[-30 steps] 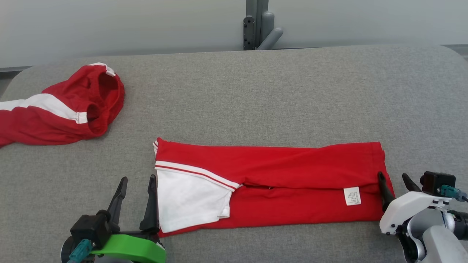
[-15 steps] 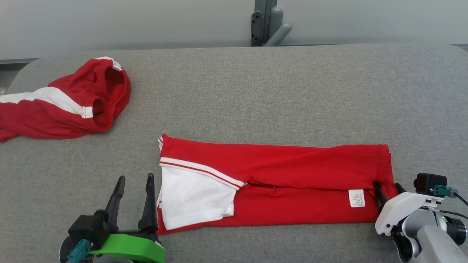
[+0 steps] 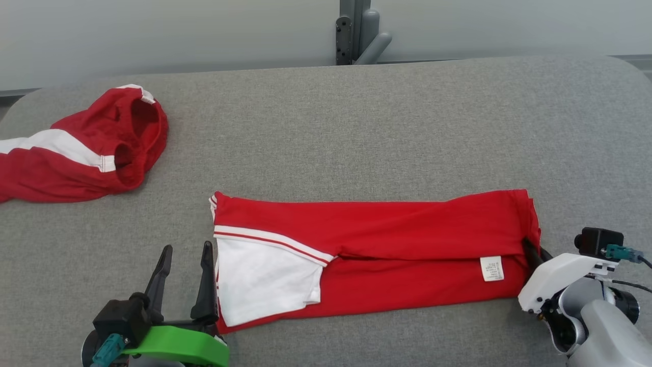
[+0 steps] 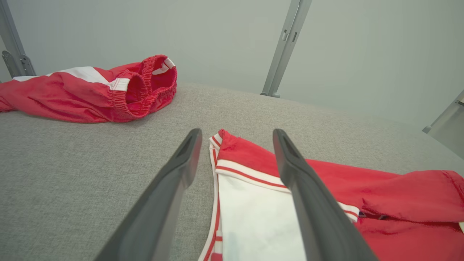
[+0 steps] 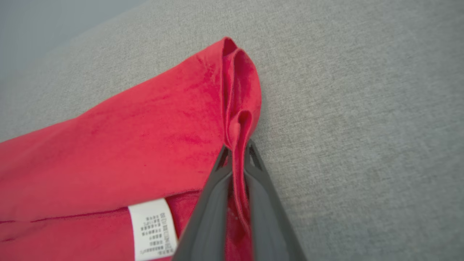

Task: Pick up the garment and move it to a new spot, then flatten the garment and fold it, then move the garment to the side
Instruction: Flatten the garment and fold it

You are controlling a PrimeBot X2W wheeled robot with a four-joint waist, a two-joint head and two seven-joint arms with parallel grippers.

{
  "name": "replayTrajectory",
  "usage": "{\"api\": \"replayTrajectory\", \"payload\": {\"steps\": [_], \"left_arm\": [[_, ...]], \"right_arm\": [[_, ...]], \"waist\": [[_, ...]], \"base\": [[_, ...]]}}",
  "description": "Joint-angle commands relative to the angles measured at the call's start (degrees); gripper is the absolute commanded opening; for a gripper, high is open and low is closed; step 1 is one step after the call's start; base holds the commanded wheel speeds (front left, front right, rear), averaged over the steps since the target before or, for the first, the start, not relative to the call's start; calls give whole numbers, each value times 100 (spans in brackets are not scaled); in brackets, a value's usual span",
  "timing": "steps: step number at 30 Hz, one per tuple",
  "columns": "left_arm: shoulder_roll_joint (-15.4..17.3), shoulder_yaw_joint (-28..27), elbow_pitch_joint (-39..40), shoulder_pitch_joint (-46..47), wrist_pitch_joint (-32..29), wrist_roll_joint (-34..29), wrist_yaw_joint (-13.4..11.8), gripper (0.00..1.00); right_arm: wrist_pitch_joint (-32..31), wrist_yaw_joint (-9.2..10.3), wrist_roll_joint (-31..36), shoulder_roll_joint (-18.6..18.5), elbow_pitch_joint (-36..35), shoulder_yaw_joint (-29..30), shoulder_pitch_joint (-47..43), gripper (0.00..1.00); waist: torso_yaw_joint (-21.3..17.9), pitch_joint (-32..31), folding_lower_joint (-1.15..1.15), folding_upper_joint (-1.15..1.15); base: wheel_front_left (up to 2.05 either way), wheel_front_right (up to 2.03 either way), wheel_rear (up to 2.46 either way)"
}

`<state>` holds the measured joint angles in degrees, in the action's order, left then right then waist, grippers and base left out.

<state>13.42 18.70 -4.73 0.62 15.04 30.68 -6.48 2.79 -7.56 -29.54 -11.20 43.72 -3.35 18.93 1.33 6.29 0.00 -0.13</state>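
Done: garment (image 3: 397,239) lying long-folded.
R jaws: clamping its hem.
L jaws: gaping at opp. end.
Left: cross-fold, side move.

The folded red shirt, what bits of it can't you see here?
- Print on the label: too small in the head view; cut by the bottom edge in the right wrist view.
- Hem of the shirt inside the right gripper jaws: hidden by them.
- The other red garment: cut by the head view's left edge.

White care label (image 3: 491,268) on red garment (image 3: 397,229): rows of tiny print, too small to read
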Motion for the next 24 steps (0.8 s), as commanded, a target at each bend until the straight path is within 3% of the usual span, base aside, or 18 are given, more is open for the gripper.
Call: {"api": "replayTrajectory", "payload": {"steps": [1,12,24], "left_arm": [[-19,-23,7,-62,18,-101,10,100],[-60,6,13,-102,17,-113,52,100],[-84,82,-65,-121,17,-142,70,100]], "right_arm": [[-55,14,-171,-186,-144,-15,60,0],[-374,13,-336,-1019,-538,258,-113,0],[-892,10,-1080,-660,-1965,-93,-581,0]], "waist": [[-66,-27,0,13],[-283,-46,0,13],[-470,-178,0,13]], "base": [[0,0,0],[0,0,0],[0,0,0]]}}
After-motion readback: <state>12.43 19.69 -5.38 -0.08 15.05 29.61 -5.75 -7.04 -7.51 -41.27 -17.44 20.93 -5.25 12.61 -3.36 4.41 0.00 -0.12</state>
